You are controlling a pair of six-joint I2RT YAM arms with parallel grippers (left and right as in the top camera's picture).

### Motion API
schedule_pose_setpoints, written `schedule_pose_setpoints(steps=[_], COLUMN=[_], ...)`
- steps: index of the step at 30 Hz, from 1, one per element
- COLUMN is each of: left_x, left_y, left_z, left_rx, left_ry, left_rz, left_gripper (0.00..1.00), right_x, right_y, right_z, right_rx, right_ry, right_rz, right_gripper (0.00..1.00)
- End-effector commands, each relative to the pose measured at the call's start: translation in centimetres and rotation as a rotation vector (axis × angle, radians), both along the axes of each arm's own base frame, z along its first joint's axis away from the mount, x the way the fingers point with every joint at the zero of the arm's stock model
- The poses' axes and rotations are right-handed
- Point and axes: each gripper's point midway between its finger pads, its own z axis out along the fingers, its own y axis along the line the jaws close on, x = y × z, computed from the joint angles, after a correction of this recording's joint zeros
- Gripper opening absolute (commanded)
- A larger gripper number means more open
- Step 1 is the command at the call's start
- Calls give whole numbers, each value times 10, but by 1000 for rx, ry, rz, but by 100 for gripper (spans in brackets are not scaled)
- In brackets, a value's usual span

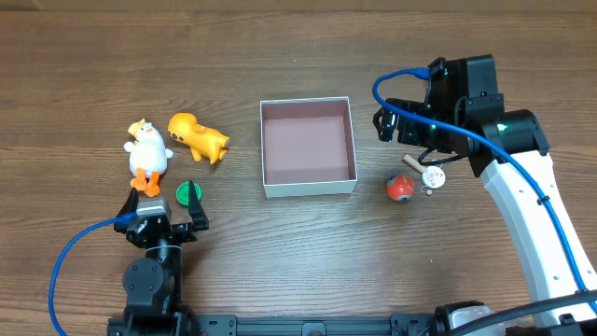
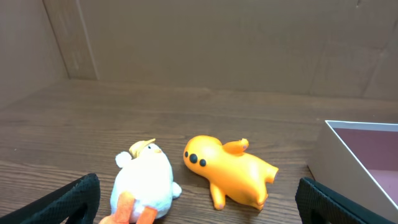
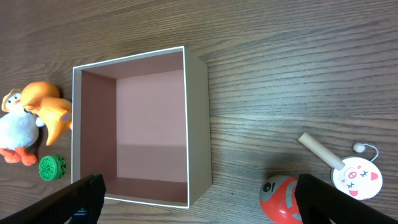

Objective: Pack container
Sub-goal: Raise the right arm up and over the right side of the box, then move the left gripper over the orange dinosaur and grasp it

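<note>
Gaping wide at lower left on the left gripper point(image 1: 165, 211), equally wide at upper right on the right gripper point(image 1: 396, 117), flanking the container point(image 1: 308, 189) dead centre.

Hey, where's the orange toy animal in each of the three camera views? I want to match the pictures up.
Overhead: the orange toy lies left of centre, between the white duck and the container.
Left wrist: lower centre, with the duck at its left and the container's white wall at the right edge.
Right wrist: far left edge, just left of the container.
Shared landmark: the container, visible in all three.
</note>
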Motion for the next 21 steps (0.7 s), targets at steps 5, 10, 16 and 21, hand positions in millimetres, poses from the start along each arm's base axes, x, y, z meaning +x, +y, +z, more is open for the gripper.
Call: schedule_pose_setpoints(steps=[5, 10, 16, 21], left_x=[2, 1, -12, -16], left_y=[-15, -37, -37, -38], left_z=[-2, 26, 83, 129], left_rx=[6, -21, -125, -124], left_ry=[-2, -92, -174, -184], left_rz=[-94, -219, -222, -226], left_gripper=[100, 100, 100, 100], right_x=[3, 3, 3, 3], right_y=[3, 3, 3, 3], right_z=[10, 10, 10, 10], right_rx=[11, 11, 11, 11], right_ry=[-24, -24, -24, -24], right_rz=[5, 5, 5, 5], right_gripper=[100, 100, 100, 100])
